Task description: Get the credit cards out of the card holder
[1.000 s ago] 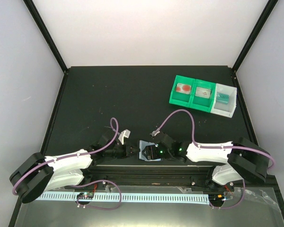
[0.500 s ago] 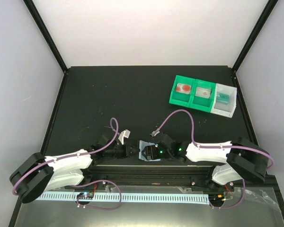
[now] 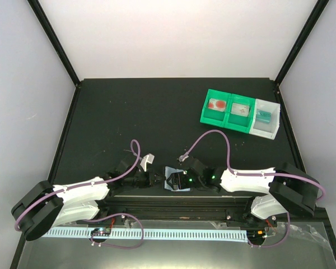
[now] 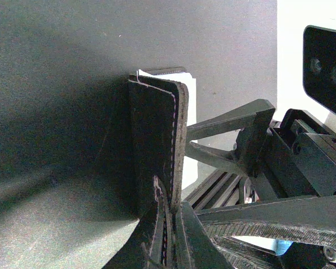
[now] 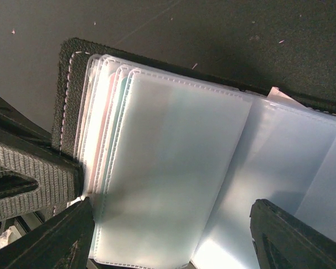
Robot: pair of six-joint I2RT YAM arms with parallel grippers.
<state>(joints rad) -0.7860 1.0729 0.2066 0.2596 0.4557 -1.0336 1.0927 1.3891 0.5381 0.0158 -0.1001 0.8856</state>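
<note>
My left jaws pinch the holder's (image 3: 176, 180) cover at the tabletop's (image 3: 157, 112) 6 o'clock, bracing it open, so my right jaws, spread over its sleeves (image 5: 173, 162), can reach in.

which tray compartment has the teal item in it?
The white compartment at the right end of the tray. The left compartment and middle compartment are green, with nothing teal inside.

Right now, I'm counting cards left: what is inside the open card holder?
Frosted clear sleeves fan out of the card holder, pink and teal edges between them. The sleeves blur their contents, so no count is possible.
</note>
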